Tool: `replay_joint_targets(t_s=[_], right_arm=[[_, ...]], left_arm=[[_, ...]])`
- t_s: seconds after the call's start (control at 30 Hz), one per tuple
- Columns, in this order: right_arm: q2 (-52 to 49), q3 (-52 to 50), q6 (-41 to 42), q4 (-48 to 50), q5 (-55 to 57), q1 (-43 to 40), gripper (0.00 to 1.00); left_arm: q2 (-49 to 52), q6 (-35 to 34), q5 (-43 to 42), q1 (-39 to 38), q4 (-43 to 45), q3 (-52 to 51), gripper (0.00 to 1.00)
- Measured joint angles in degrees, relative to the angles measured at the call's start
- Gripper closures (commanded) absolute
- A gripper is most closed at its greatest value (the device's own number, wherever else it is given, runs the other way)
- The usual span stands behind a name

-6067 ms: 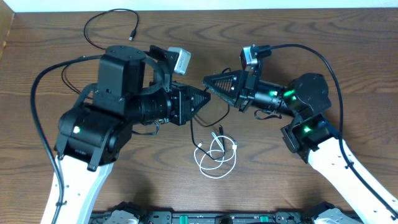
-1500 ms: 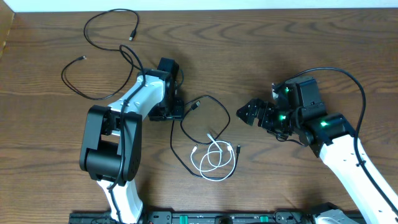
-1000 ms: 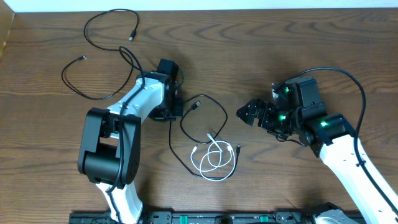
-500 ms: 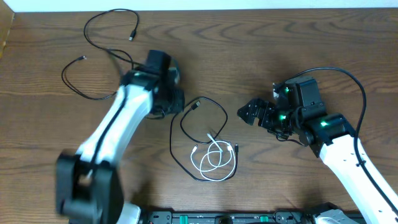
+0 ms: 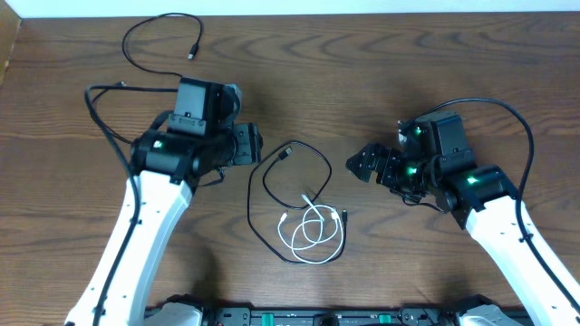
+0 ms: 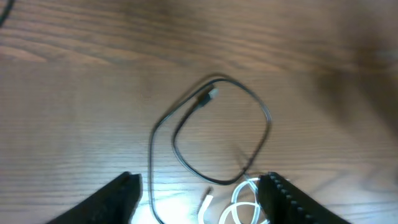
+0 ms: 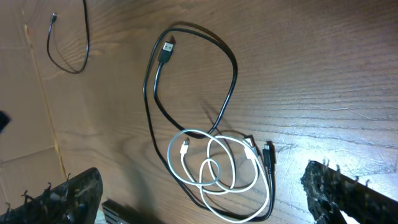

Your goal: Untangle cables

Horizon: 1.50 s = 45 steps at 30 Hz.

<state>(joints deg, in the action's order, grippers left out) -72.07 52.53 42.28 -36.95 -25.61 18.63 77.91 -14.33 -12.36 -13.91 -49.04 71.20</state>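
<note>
Cables: the white cable (image 7: 170,155) lies coiled at lower centre, overlapping a black cable (image 7: 236,68) on the counter (image 5: 408,72). Left gripper (image 5: 249,145) and right gripper (image 5: 362,166): fingers apart, empty.

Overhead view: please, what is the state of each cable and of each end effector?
Short white cable: coiled in loops, crossed by a black cable.
Thin black cable at centre: one wide loop, overlapping the white coil.
Thin black cable at far left: lying apart from the others.
Left end effector: open, empty.
Right end effector: open, empty.
</note>
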Motion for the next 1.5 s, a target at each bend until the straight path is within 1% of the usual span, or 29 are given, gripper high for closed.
replay_joint_targets(t_s=[0.03,0.1,0.13,0.17,0.27,0.4,0.6,0.67,0.73,0.8,0.83,0.9,1.03,1.1,1.13,1.2,1.27,1.3,1.4,1.5], right_arm=[[0.0,0.0,0.0,0.0,-0.02,0.0,0.01],[0.0,0.0,0.0,-0.07,-0.02,0.0,0.01],[0.0,0.0,-0.02,-0.09,-0.04,0.0,0.01],[0.0,0.0,-0.02,-0.07,-0.07,0.0,0.01],[0.0,0.0,-0.35,0.07,-0.61,0.09,0.01],[0.0,0.0,-4.0,0.9,-1.14,1.95,0.01],[-0.04,0.0,-11.3,2.6,-1.57,9.09,0.01],[-0.33,0.0,-12.87,2.56,-1.4,11.45,0.03],[-1.18,0.0,-13.81,2.23,-0.76,13.66,0.11],[-3.19,0.0,-14.67,1.92,0.46,15.98,0.24],[-4.61,0.0,-15.37,2.12,1.11,17.07,0.27],[-7.1,0.0,-15.93,2.45,2.23,18.56,0.28],[-11.41,0.0,-18.62,4.09,3.45,20.22,0.37],[-13.29,0.0,-19.63,4.57,4.04,20.68,0.4],[-14.25,0.0,-20.06,4.72,4.39,20.85,0.45],[-16.13,0.0,-20.59,4.92,4.94,21.11,0.61],[-18.21,0.0,-21.05,5.35,5.46,21.27,0.74],[-19.06,0.0,-21.0,5.75,5.7,21.27,0.76],[-20.35,-0.02,-21.55,6.82,6.05,21.27,0.79],[-20.35,-0.07,-21.64,8.85,5.42,21.27,0.98]], left_arm=[[0.79,-0.09,0.85,0.0,0.02,-0.07,0.17],[3.08,-0.24,2.51,-0.02,0.07,-0.33,0.16],[4.31,-0.11,3.26,-0.02,0.11,-0.46,0.11],[5.86,-0.07,4.02,-0.02,0.09,-0.52,0.1],[10.19,-0.22,5.31,-0.02,0.15,-0.61,0.1],[15.72,-0.24,5.92,-0.02,0.17,-0.76,0.1],[17.57,-1.77,6.34,0.0,0.66,-1.29,0.1],[17.57,-3.04,6.34,0.04,0.83,-1.29,0.1],[17.57,-4.17,6.34,0.37,0.85,-1.29,0.1],[17.57,-5.27,6.34,1.11,0.85,-1.29,0.1],[17.57,-5.57,6.34,1.51,0.85,-1.29,0.1],[17.57,-6.05,6.34,2.29,0.79,-1.29,0.1],[17.57,-6.73,6.38,2.86,-0.15,-1.29,0.09],[17.57,-6.86,6.36,2.89,-0.31,-1.29,0.1],[17.57,-6.86,6.36,2.89,-0.33,-1.29,0.09],[17.57,-6.88,6.36,2.89,-0.37,-1.29,0.09],[17.57,-6.88,6.36,2.89,-0.42,-1.29,0.1],[17.57,-6.88,6.36,2.89,-0.42,-1.29,0.1],[17.57,-6.88,6.36,2.89,-0.42,-1.29,0.09],[17.57,-6.88,6.36,2.89,-0.44,-1.29,0.1]])
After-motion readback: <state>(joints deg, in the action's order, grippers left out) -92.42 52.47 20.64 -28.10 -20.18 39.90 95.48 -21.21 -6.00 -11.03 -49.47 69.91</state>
